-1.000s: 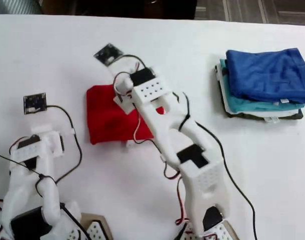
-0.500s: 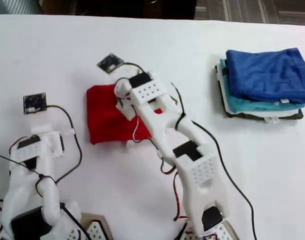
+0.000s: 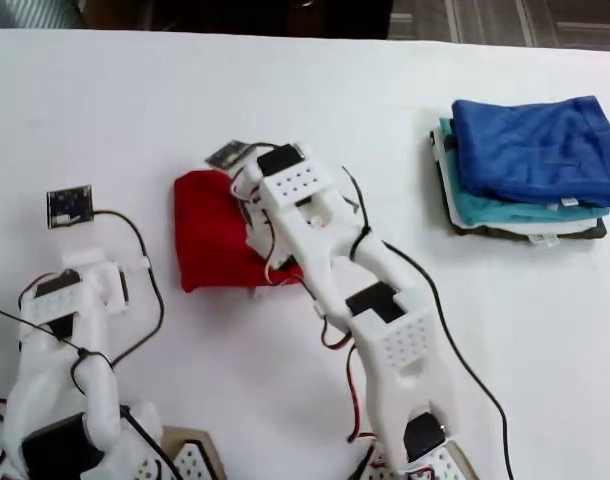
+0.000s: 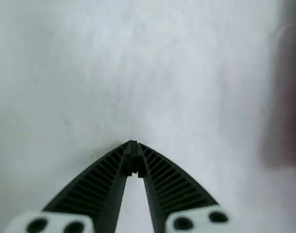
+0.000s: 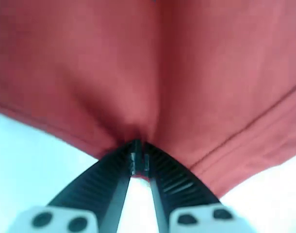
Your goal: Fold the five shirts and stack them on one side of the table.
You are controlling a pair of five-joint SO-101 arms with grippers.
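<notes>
The red shirt [image 3: 210, 235] lay folded left of the middle of the table [image 3: 105, 120], its edge seemingly pinched between the closed jaws of the right gripper [image 5: 137, 158]. The folded stack [image 3: 530, 165], blue on top, sat well apart at the table's other side. The left gripper [image 4: 132, 158] hung closed and empty over bare tabletop.

Open table [image 3: 385, 130] btwn red shirt [image 3: 210, 235] & stack [image 3: 530, 160].
</notes>
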